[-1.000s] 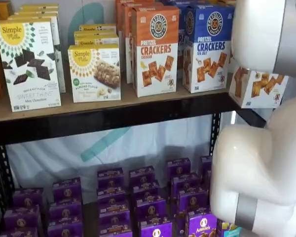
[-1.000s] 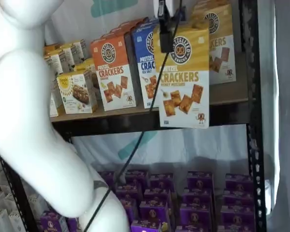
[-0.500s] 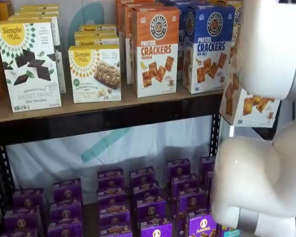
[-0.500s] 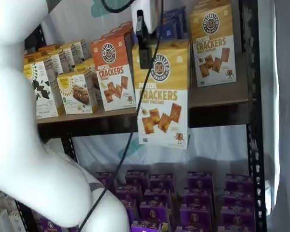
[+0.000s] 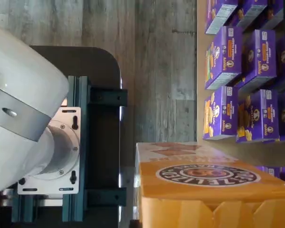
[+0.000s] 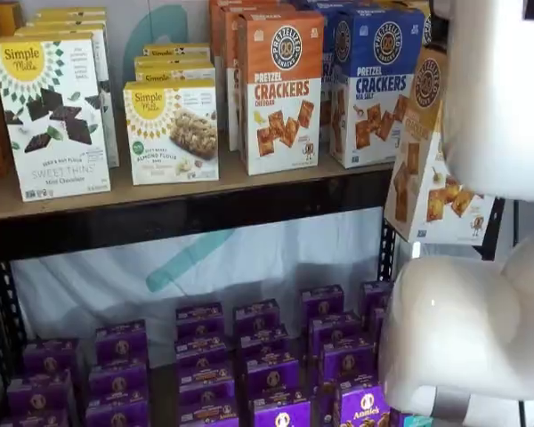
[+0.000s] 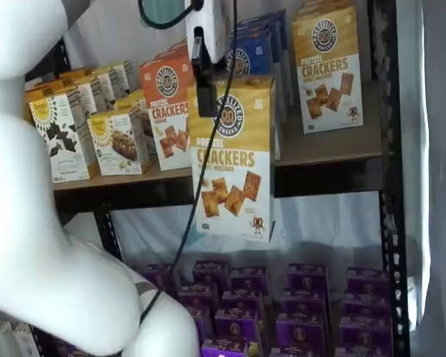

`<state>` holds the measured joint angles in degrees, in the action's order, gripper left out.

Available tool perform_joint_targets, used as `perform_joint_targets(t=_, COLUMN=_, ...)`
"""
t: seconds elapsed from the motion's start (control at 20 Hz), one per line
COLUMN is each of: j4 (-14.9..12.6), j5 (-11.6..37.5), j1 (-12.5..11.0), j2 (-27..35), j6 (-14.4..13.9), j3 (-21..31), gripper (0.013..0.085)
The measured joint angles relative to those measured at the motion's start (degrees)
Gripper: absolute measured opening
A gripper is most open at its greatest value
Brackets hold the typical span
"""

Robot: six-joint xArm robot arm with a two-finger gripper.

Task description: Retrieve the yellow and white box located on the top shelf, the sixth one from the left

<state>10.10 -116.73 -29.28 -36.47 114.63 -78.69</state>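
My gripper [image 7: 215, 93] is shut on the top of the yellow and white box [image 7: 234, 156]. The box hangs upright in the air in front of the top shelf [image 7: 327, 145], clear of the board, and reaches below the black front rail [image 6: 205, 213]. One black finger [image 7: 205, 89] shows against the box's mustard-yellow band. In a shelf view the box [image 6: 427, 160] shows at the right, turned edge-on and partly hidden by my white arm. In the wrist view its yellow top with the round logo [image 5: 209, 183] fills a corner.
An orange-topped crackers carton [image 6: 280, 89] and a blue-topped one [image 6: 374, 80] stand on the top shelf. Another yellow carton [image 7: 328, 67] stands at its right end. Purple boxes [image 7: 282, 297] fill the lower level. My white arm [image 7: 30, 223] and a black cable [image 7: 201, 193] hang in front.
The gripper has carried the yellow and white box out from the shelf, leftward and lower in one shelf view. In the other it has turned more edge-on.
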Motion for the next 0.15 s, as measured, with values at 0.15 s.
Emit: perform_joint_targets(t=0.15, j4=-0.37, j5=-0.2, j1=1.04, j2=-0.16, j6=-0.85, j3=0.36, gripper=0.065)
